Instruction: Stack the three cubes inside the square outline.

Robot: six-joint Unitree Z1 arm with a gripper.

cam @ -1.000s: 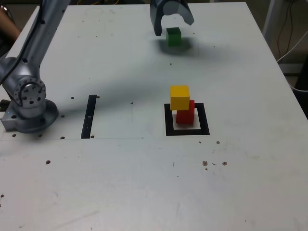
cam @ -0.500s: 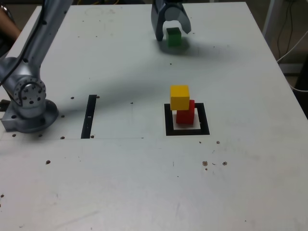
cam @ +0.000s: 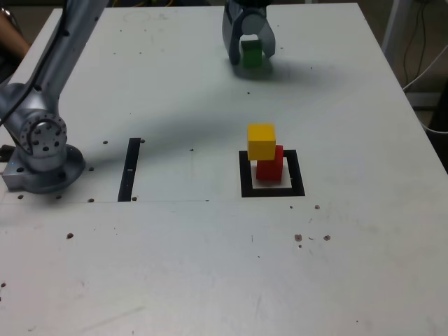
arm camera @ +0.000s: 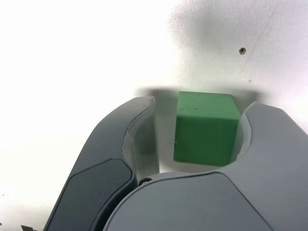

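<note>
At the exterior view's left, the arm's grey base (cam: 43, 150) sits bolted to the white table (cam: 210, 266), with a narrow black strip (cam: 130, 169) just beside it. Further right, the black square outline (cam: 272, 190) holds the red cube (cam: 270, 166) on its white centre, and the yellow cube (cam: 261, 141) rests on top of it, shifted slightly toward that view's left. Well apart, at the table's far edge, the gripper (cam: 248, 50) points down over the green cube (cam: 250, 54), which stands on the table between the jaws. In the wrist view one jaw touches the cube (arm camera: 206, 127) while a slim gap remains at the other, so the jaws stand partly closed, not clamped.
</note>
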